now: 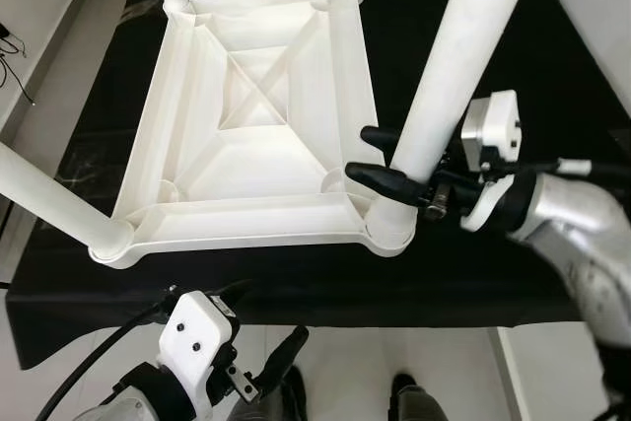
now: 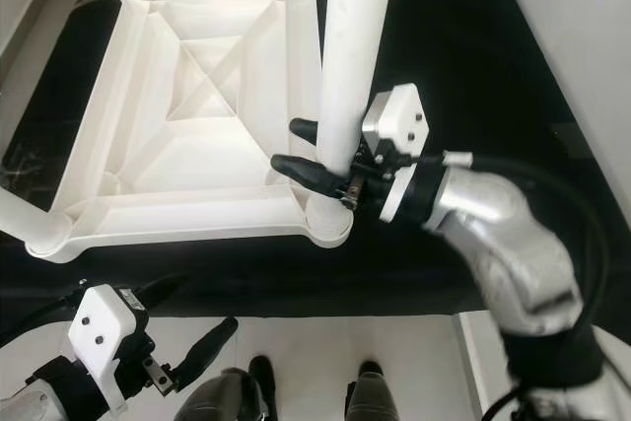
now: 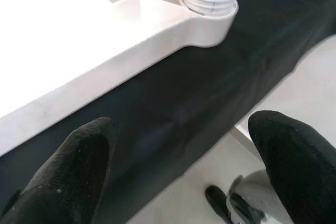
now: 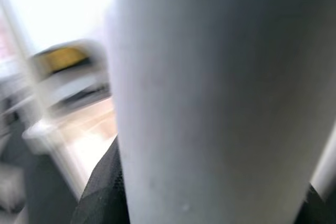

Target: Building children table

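An upturned white plastic tabletop is laid on a black cloth that covers a low surface, with its ribbed underside facing up. Four white legs are stood in its corner sockets. The near-right leg is seated in its socket and rises steeply toward the camera.

The leg is judged to be a hollow plastic tube: light, stiff and smooth, so it is likely to slip when twisted unless it is clamped firmly. A hold low on the tube, just above the socket, is judged best, since the threads are kept aligned there.

The right gripper is closed around this leg just above the socket, one black finger on its near side and one on its far side.

The left gripper is held near the robot, below the near edge of the cloth, its fingers spread apart and touching nothing. The near-right socket and its threaded leg end are seen beyond them.
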{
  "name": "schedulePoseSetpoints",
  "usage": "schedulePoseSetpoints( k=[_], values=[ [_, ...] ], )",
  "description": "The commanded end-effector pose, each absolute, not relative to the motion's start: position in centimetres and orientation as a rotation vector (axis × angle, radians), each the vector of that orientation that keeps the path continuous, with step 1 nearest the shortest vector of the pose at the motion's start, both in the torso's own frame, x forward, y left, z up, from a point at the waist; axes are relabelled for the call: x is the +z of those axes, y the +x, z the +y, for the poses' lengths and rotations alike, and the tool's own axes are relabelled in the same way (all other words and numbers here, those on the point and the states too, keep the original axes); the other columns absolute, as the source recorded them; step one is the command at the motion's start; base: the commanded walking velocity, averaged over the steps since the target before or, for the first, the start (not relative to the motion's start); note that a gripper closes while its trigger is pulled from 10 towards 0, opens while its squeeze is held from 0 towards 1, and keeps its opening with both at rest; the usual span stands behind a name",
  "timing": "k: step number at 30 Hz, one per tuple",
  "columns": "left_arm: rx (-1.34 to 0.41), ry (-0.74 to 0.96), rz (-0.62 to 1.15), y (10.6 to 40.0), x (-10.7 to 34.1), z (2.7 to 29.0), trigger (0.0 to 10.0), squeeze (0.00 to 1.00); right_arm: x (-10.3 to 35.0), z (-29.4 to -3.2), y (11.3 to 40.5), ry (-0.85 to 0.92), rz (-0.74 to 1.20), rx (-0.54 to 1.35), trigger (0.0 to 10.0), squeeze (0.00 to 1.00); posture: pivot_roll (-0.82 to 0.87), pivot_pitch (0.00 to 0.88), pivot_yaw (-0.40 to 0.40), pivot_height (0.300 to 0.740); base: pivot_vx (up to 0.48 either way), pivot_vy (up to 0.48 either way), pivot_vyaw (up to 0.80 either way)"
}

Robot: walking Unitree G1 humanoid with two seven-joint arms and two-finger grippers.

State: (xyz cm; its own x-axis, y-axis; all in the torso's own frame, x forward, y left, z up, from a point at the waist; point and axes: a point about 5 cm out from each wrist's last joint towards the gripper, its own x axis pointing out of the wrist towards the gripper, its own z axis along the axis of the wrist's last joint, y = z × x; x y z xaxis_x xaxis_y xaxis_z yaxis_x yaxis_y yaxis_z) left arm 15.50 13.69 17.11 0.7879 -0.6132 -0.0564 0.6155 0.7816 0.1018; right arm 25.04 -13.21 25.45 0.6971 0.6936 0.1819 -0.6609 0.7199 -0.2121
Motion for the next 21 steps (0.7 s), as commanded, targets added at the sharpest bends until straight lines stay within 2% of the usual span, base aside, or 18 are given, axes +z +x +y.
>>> schedulePoseSetpoints(
  k=[1,7,21],
  values=[
    [-0.662,0.106,0.040,15.5,16.7,13.8,10.0,0.00,20.2,-14.1,25.6,-0.186,0.014,0.493,10.0,0.00,-0.07,0.365,0.136,0.740,0.000,0.000,0.00],
    [-0.669,0.110,0.038,15.7,16.6,13.8,10.0,0.00,19.8,-13.4,26.2,-0.237,0.017,0.478,10.0,0.00,-0.07,0.350,0.127,0.740,0.000,0.000,0.00],
    [-0.643,0.116,0.022,16.3,16.4,13.9,10.0,0.00,19.8,-11.9,27.2,-0.222,0.055,0.391,10.0,0.00,-0.07,0.311,0.114,0.740,0.000,0.000,0.00]
  ],
)
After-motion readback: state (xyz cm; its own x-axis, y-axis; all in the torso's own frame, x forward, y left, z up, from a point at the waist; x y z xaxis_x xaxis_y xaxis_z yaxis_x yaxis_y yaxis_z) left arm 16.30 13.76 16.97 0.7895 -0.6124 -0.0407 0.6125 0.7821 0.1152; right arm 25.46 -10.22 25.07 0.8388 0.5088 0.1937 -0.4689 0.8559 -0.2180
